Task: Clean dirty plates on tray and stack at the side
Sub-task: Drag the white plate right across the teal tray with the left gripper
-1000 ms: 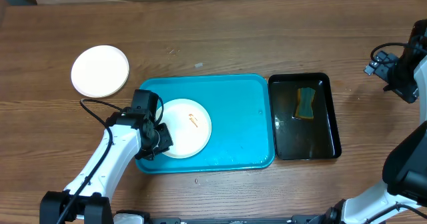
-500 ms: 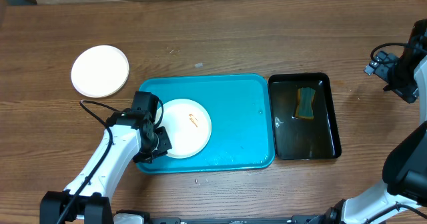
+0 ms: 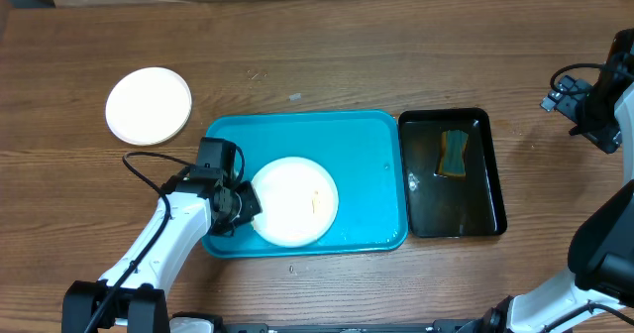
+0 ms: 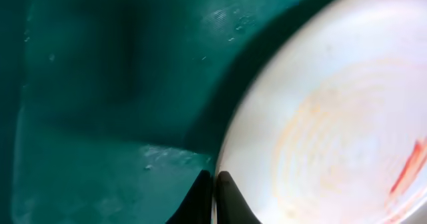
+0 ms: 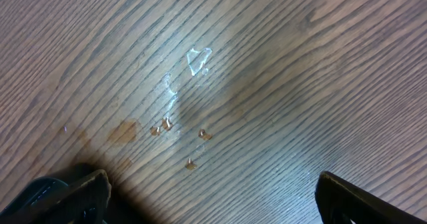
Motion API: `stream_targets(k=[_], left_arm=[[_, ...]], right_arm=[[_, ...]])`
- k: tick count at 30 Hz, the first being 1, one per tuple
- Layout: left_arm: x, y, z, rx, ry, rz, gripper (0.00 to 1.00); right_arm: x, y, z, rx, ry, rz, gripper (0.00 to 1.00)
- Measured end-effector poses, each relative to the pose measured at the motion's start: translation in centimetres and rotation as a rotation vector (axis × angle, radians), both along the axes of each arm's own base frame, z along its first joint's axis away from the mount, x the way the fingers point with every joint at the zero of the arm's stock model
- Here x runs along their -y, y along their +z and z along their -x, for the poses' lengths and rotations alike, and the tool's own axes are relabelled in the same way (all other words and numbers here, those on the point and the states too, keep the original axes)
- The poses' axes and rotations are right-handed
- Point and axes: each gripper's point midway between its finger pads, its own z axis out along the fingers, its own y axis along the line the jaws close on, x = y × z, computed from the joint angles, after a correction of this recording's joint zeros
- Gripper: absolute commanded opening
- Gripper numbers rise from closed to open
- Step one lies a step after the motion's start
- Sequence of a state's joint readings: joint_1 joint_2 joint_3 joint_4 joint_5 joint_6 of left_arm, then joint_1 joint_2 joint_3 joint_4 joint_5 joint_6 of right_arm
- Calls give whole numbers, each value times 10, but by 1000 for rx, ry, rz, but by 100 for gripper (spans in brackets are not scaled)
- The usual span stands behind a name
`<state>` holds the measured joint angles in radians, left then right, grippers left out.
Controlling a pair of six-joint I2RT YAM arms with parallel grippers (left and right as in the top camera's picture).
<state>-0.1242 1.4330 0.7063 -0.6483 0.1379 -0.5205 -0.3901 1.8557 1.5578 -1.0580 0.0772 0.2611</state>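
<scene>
A white plate [image 3: 294, 201] with an orange-red smear rests in the turquoise tray [image 3: 367, 174], in its front left part. My left gripper [image 3: 244, 204] is shut on the plate's left rim. In the left wrist view the two dark fingers [image 4: 213, 197] pinch the plate's edge [image 4: 333, 117], with the tray [image 4: 100, 84] below. Another white plate [image 3: 149, 105] lies on the table at the far left. My right gripper [image 5: 213, 197] is open and empty over bare wood at the far right [image 3: 594, 110]. No plate with a yellow-green rim shows.
A black tray [image 3: 453, 171] with dark water and a sponge [image 3: 454, 153] stands right of the turquoise tray. Small drops and stains [image 5: 180, 117] mark the wood under my right gripper. A cable loops beside my left arm.
My left gripper has closed on the plate's rim and shifted it along the tray; the plate now sits further right and nearer the tray's front. The right arm has not moved.
</scene>
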Motion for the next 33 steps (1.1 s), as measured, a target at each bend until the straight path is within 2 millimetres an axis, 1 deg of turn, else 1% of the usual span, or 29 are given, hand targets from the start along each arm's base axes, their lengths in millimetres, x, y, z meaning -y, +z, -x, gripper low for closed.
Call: stream_targets(k=[3,6,11,14,20,25,27,29,31,33], left_arm=[[7,3,-9,41,-11,31,4],[16,4,-14,63,-35,48,4],[33,-4,-11,42,-92,62,4],[36,-5,-14,25,-98,66,4],[44,0,-36,-11,-104,70,4],[63,4,-69,-15,-137,70,4],[71,3,-77,-21,-152,71,11],[78,4,-78,-34,-165,73,24],[82,8,-80,-41,-158,76,35],[85,17,-85,-30,-161,82,40]], right_arm=[[0,0,0,0,0,0,100],[0,0,0,0,0,0,100],[0,0,0,0,0,0,100],[0,0,0,0,-1,0,100],[0,0,0,0,0,0,100],[0,0,0,0,0,0,100],[0,0,0,0,0,0,100],[0,0,0,0,0,0,100],[0,0,0,0,0,0,100],[0,0,0,-1,0,0,100]])
